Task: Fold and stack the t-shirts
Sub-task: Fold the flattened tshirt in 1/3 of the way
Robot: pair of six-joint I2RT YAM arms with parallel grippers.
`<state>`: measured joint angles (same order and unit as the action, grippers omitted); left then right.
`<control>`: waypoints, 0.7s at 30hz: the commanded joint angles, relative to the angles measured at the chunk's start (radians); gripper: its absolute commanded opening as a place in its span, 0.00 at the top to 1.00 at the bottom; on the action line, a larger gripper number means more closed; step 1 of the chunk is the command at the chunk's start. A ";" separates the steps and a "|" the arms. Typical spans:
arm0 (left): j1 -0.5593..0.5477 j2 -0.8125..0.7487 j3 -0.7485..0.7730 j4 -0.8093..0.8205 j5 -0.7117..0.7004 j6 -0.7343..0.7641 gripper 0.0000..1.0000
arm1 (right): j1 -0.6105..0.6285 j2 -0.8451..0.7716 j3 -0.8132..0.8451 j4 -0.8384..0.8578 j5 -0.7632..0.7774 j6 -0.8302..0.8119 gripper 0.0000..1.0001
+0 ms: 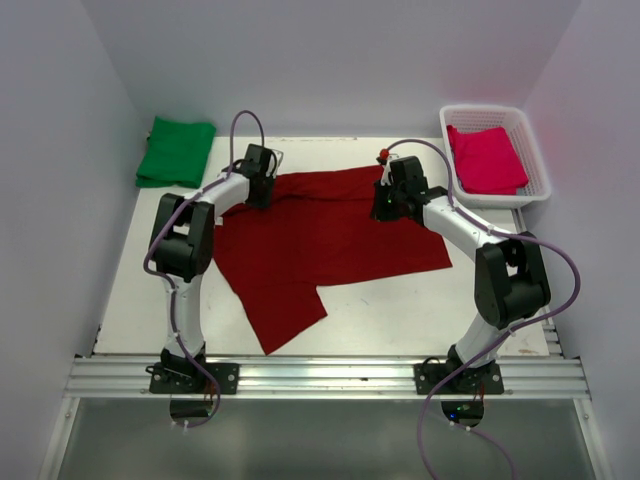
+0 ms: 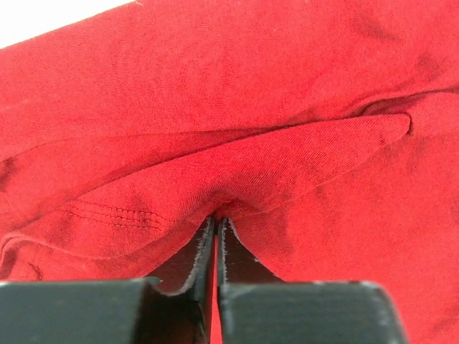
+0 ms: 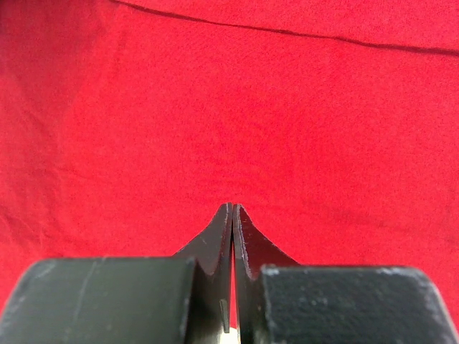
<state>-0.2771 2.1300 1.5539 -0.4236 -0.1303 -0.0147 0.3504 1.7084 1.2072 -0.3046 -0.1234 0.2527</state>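
The dark maroon-red t-shirt (image 1: 320, 240) lies spread across the middle of the table, one part reaching toward the near edge. My left gripper (image 1: 260, 190) is at its far left edge. In the left wrist view the left gripper (image 2: 217, 216) is shut, and a pucker of the maroon cloth (image 2: 287, 150) gathers at its tips. My right gripper (image 1: 385, 205) is over the shirt's far right part. The right wrist view has the right gripper (image 3: 232, 206) shut against flat red cloth (image 3: 229, 107), with no pucker. A bright green t-shirt (image 1: 177, 150) lies folded at the back left. A pinkish-red t-shirt (image 1: 487, 158) lies in the basket.
A white lattice basket (image 1: 530, 150) stands at the back right, beside the right arm. Grey walls close the table in on the left, right and back. A metal rail (image 1: 320, 375) carrying both arm bases runs along the near edge.
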 commanded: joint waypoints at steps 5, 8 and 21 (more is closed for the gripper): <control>-0.005 -0.057 -0.017 0.043 0.014 -0.008 1.00 | -0.004 -0.004 0.009 -0.002 -0.015 -0.013 1.00; -0.025 -0.108 -0.037 0.028 -0.008 -0.018 1.00 | -0.002 -0.004 0.009 -0.002 -0.015 -0.013 1.00; -0.068 -0.219 -0.087 -0.046 -0.011 -0.065 1.00 | -0.002 -0.003 0.008 -0.002 -0.018 -0.013 1.00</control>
<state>-0.3439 1.9526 1.4761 -0.4412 -0.1379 -0.0517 0.3504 1.7084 1.2072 -0.3046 -0.1238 0.2523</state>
